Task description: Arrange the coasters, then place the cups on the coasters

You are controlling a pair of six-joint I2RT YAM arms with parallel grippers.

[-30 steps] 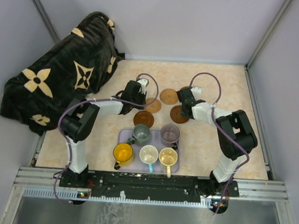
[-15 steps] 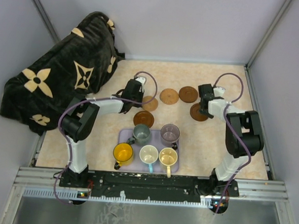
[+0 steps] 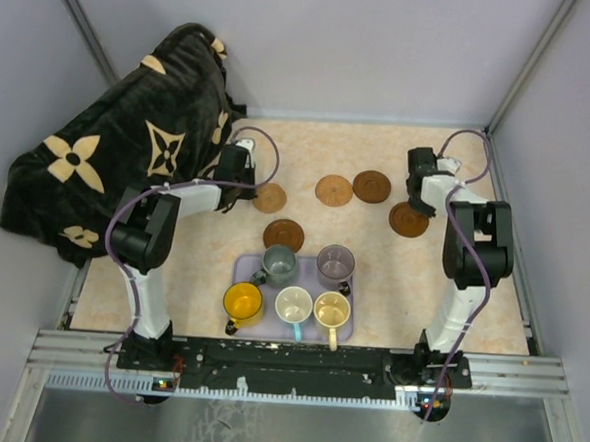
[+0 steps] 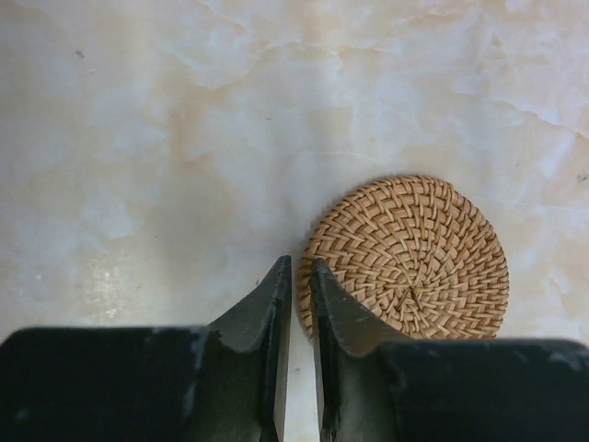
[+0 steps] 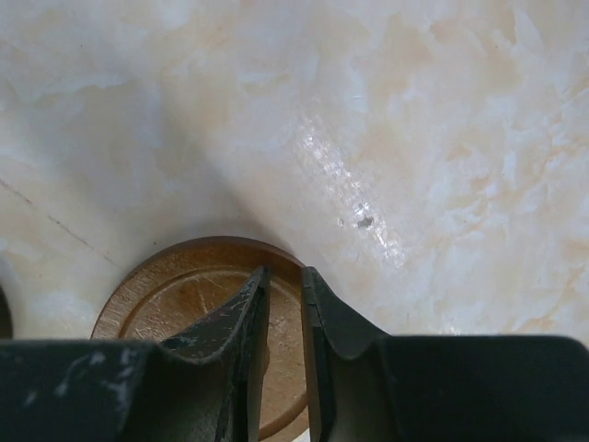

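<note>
Around the middle to far part of the table (image 3: 541,286) with elbows bent, left pincer (image 4: 296,267) and right pincer (image 5: 283,272) slightly open, apparently empty.

three cameras, one tabletop

the whole table (image 3: 401,288) is taken in from a fixed camera set high behind the arm bases, tilted down, from well back. each wrist camera is aimed down along its own fingers, close to the surface. the left gripper (image 4: 296,267) is framed beside a woven coaster (image 4: 409,253), the right gripper (image 5: 281,273) over a brown wooden coaster (image 5: 184,304). both coasters are shared with the overhead view, leftmost and rightmost there.
</note>
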